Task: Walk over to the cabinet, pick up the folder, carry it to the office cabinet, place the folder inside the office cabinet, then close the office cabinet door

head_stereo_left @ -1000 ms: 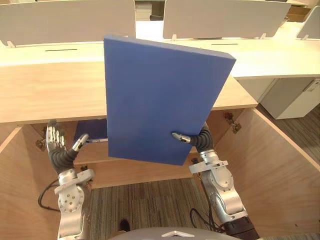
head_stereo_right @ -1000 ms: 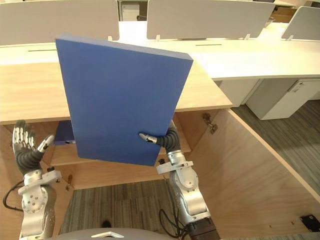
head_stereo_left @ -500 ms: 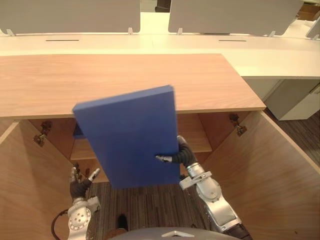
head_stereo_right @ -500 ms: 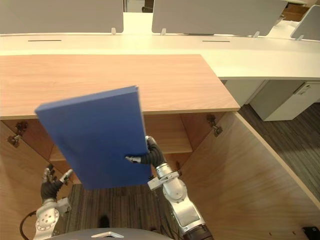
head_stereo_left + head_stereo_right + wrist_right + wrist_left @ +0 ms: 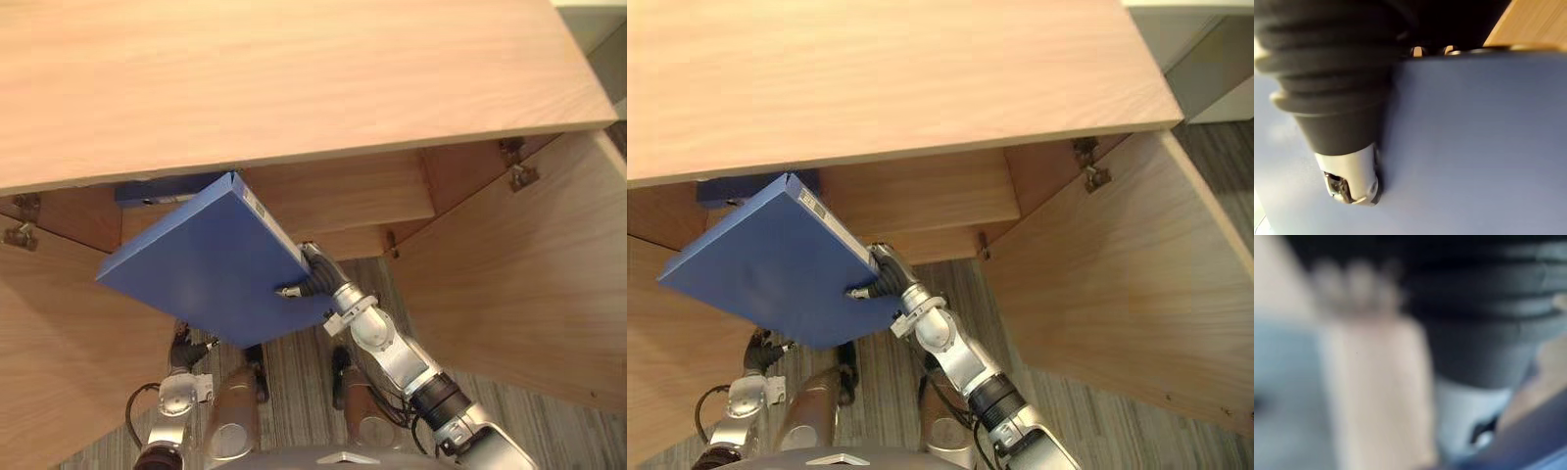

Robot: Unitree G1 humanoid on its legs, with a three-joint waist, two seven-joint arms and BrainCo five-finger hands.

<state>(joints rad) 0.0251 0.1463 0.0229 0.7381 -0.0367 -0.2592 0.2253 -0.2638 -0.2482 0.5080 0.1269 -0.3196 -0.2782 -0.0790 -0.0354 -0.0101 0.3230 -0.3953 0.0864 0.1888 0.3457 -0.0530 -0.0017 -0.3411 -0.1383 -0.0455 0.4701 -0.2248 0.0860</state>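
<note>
Right hand (image 5: 306, 278) pinches the blue folder (image 5: 201, 274) at one edge, thumb on the top face (thin hold). The corner at the far end of the gripped edge sits close under the cabinet top (image 5: 294, 88); a knock there could twist it loose. Left hand (image 5: 182, 349) hangs low, state unclear.

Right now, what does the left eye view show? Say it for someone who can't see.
The right hand grips a tilted blue folder by its edge before the open wooden cabinet. Another blue thing sits inside the cabinet; the left hand hangs low, below the folder.
</note>
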